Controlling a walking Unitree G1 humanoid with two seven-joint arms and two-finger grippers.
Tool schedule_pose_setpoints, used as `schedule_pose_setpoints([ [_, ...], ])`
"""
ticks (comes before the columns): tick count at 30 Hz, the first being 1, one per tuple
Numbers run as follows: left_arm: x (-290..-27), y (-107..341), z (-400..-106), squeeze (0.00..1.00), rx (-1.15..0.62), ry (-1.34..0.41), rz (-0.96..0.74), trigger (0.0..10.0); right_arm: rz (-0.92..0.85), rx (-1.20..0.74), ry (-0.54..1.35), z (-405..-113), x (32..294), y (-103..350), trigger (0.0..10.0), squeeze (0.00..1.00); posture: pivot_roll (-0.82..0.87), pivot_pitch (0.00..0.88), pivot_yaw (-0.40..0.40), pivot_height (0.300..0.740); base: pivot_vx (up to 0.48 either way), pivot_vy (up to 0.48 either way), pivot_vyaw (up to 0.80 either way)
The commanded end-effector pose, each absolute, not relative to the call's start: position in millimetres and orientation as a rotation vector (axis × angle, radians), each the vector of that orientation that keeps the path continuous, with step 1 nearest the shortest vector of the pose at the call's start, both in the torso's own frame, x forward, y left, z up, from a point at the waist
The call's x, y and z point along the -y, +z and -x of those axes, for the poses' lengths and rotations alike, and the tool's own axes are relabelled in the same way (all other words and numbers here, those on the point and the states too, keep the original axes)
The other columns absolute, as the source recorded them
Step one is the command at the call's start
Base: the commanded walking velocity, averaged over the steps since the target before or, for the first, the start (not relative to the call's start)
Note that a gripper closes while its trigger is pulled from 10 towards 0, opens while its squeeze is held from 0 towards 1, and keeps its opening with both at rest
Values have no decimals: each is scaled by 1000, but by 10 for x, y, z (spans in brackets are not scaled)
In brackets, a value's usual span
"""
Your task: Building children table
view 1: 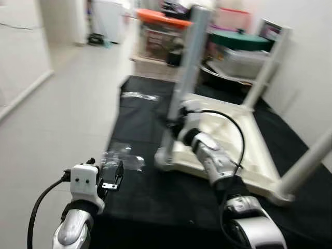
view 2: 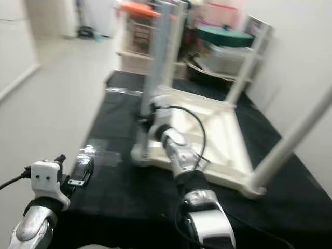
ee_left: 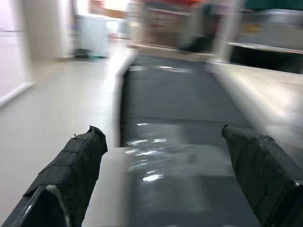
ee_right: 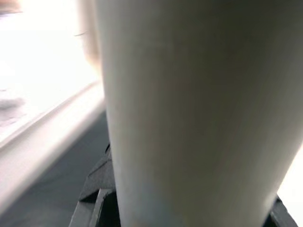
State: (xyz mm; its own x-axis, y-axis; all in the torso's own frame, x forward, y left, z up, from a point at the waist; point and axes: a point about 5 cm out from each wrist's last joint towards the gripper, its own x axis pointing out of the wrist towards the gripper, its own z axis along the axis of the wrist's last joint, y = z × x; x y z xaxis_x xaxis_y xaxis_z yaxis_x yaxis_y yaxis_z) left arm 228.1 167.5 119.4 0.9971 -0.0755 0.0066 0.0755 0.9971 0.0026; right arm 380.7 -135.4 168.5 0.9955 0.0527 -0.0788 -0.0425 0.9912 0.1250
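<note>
Table leg (view 1: 188, 62) inside right pincer (view 1: 175, 123)

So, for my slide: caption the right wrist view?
Right claw closed around a white table leg, seen up close.

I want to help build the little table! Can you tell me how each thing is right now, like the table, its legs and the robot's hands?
Table: upside down on the black mat, legs pointing up.
Near leg: standing upright at the table's corner, right hand around it.
Right hand: closed on the near leg, low down.
Left hand: open, holding nothing, above the mat's edge.
Plastic wrap: lying flat and crumpled on the mat.
</note>
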Motion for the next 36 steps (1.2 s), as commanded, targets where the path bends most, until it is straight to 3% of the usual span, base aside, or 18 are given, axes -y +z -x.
schedule_pose_setpoints([
  [1,-1647,1182,-2283,0,4,-89,1,10000,-44,-215,-213,-3690,1726,1424,0,0,105,0,-176,740,0,0,0],
  [4,-1650,1178,-2285,0,2,-92,1,10000,-26,-163,-217,-3571,1648,1510,0,0,96,0,-167,740,0,0,0],
  [5,-1644,1177,-2290,0,2,-95,1,10000,-31,-154,-140,-3562,1496,1550,6196,0,94,0,-168,740,0,0,0],
  [6,-1640,1176,-2293,0,2,-97,1,10000,-35,-149,-87,-3558,1392,1576,6196,0,94,0,-168,740,0,0,0],
  [7,-1636,1176,-2298,0,2,-98,1,10000,-61,-110,-11,-3582,1278,1636,10000,1000,98,0,-171,740,0,0,0],
  [10,-1635,1177,-2302,0,4,-96,1,10000,-100,-63,58,-3638,1177,1731,10000,1000,104,0,-176,740,0,0,0],
  [12,-1638,1183,-2302,0,7,-93,0,10000,-154,-41,218,-3765,1082,1883,10000,1000,104,0,-177,740,0,0,0],
  [13,-1639,1185,-2304,0,8,-92,1,10000,-183,0,331,-3815,1045,2010,10000,0,104,0,-180,740,0,0,0],
  [15,-1640,1185,-2305,0,9,-91,1,10000,-199,31,405,-3836,1026,2094,10000,0,104,0,-180,740,0,0,0],
  [19,-1612,1193,-2328,0,14,-99,4,10000,-313,61,956,-3712,1098,2104,10000,0,108,0,-182,740,0,0,0],
  [26,-1620,1202,-2321,0,25,-89,-7,10000,-256,-46,1149,-3630,1088,1835,10000,0,124,0,-199,740,0,0,0],
  [27,-1627,1202,-2312,0,24,-86,-6,10000,-250,-68,1253,-3536,1032,1739,3333,0,130,0,-206,740,0,0,0],
  [28,-1627,1202,-2312,0,24,-86,-6,10000,-250,-68,1253,-3536,1032,1739,3333,0,130,0,-206,740,0,0,0],
  [29,-1631,1201,-2302,0,22,-84,-6,10000,-246,-100,1316,-3445,979,1620,0,0,129,0,-200,740,0,0,0],
  [31,-1632,1200,-2295,0,21,-85,-6,10000,-226,-122,1310,-3399,944,1520,0,0,124,0,-194,740,0,0,0],
  [33,-1630,1198,-2292,0,18,-87,-6,10000,-211,-160,1199,-3437,921,1435,0,0,121,0,-191,740,0,0,0],
  [34,-1625,1197,-2294,0,16,-90,-6,10000,-180,-169,1053,-3511,926,1400,0,0,121,0,-191,740,0,0,0],
  [36,-1625,1197,-2294,0,16,-90,-6,10000,-180,-169,1053,-3511,926,1400,0,0,121,0,-191,740,0,0,0],
])
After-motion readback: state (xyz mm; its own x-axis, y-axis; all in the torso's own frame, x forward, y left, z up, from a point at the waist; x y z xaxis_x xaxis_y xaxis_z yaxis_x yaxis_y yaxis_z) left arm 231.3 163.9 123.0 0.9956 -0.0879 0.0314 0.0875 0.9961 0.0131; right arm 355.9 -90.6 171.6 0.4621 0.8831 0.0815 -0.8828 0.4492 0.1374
